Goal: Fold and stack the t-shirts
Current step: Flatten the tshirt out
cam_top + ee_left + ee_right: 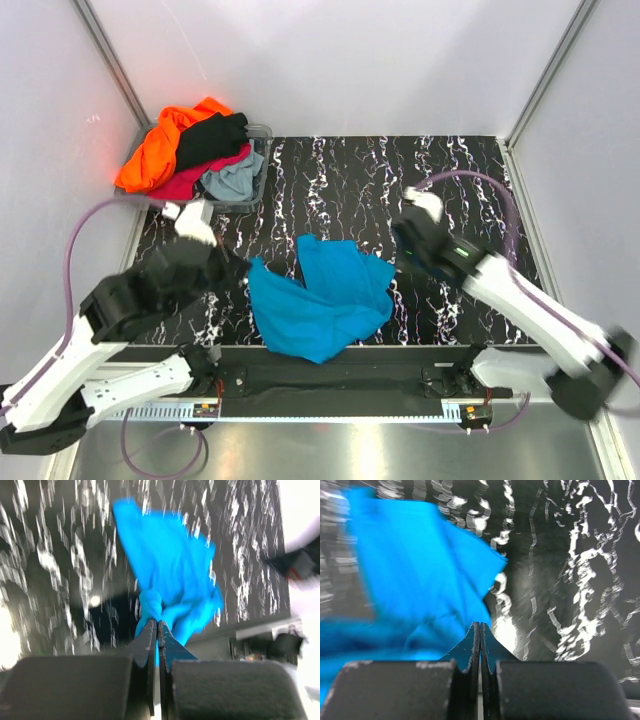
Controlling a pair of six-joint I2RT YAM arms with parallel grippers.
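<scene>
Turquoise t-shirt [320, 295] crumpled on tabletop [450, 165], front centre; left end effector [156, 623] clamped on its bunched corner; right end effector [480, 625] closed at opposite edge, cloth caught or not: cannot tell; orange t-shirt [150, 155], black t-shirt [210, 138], crimson t-shirt [190, 183], grey t-shirt [232, 180] heaped in and over clear bin [262, 150], rear left, well apart.

We find open tabletop [350, 185] across the far centre and right, turquoise t-shirt [320, 300] covering the near centre, heaped bin [264, 165] blocking the far-left corner, walls [350, 60] closing three sides
</scene>
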